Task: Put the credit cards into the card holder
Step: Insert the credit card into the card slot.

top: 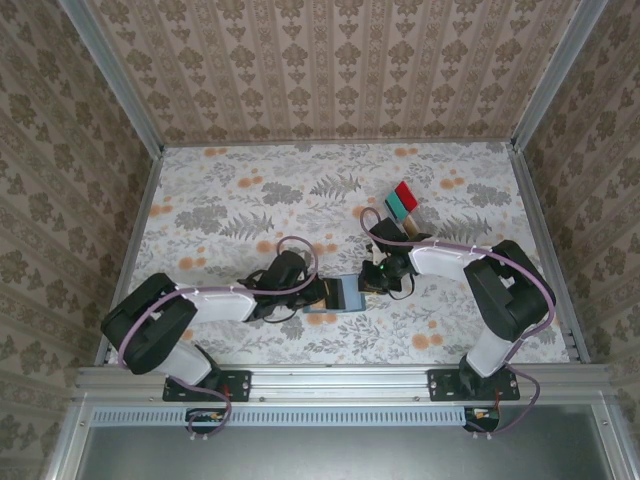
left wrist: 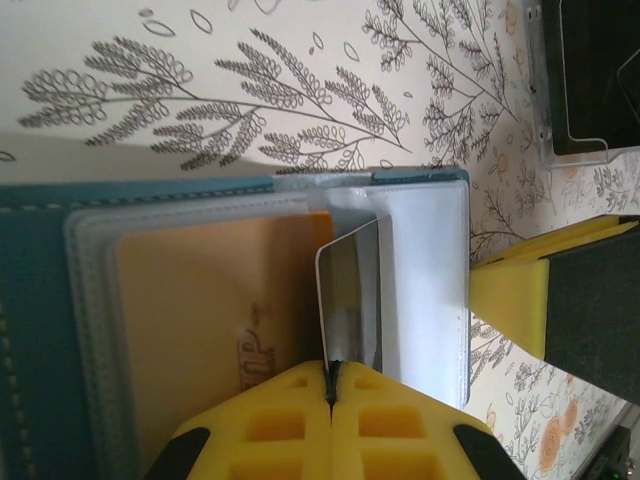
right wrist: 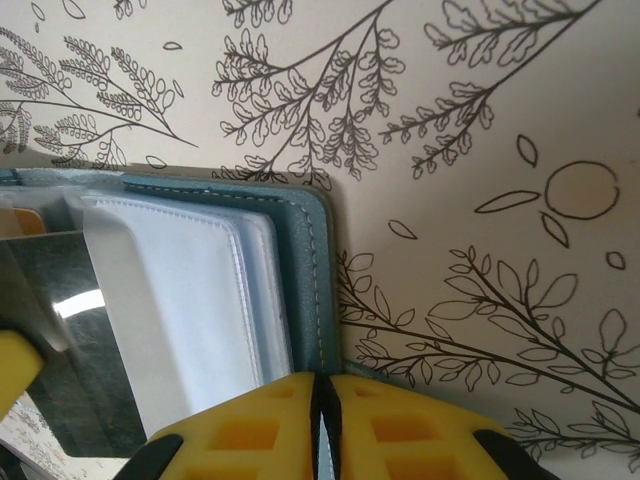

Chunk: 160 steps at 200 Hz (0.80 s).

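Note:
The card holder [top: 345,297] lies open on the floral table between my two grippers, a dark teal wallet [left wrist: 30,300] with clear inner sleeves. One sleeve holds a tan card [left wrist: 200,320]. My left gripper [left wrist: 332,368] is shut on a dark grey credit card [left wrist: 352,290], which stands on edge over the sleeves. From the other side, my right gripper [right wrist: 322,380] is shut on the edge of the wallet's teal cover [right wrist: 305,270]. The dark card [right wrist: 60,330] also appears at the left of the right wrist view. From above, the left gripper [top: 318,292] and right gripper [top: 370,282] flank the wallet.
A clear plastic rack [top: 403,200] with a red and a teal card upright in it stands behind the right arm. Its edge [left wrist: 580,80] is at the top right of the left wrist view. The right gripper's yellow finger [left wrist: 515,300] sits close beside the wallet.

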Tool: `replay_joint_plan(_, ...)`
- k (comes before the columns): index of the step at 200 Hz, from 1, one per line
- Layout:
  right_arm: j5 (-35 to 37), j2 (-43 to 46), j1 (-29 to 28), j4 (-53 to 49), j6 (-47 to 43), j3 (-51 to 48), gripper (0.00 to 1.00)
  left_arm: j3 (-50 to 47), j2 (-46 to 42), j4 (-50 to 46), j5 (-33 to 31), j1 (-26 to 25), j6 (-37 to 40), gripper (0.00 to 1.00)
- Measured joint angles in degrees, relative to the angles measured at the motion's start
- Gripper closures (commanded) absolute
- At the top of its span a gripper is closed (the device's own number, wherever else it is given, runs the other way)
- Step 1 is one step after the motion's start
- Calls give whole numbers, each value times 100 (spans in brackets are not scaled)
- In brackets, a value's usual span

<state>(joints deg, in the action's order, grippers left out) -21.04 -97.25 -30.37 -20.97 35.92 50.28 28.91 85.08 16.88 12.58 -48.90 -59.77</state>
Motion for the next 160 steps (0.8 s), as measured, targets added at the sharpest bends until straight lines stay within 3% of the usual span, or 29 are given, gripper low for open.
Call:
replay_joint_plan(110, -35, 0, 0, 70, 15, -33, 85, 501, 229, -540, -297, -199, -39, 99)
replay_joint_plan(160, -59, 0, 11, 107, 28, -50, 85, 551, 389, -439, -494, -284, -247, 90)
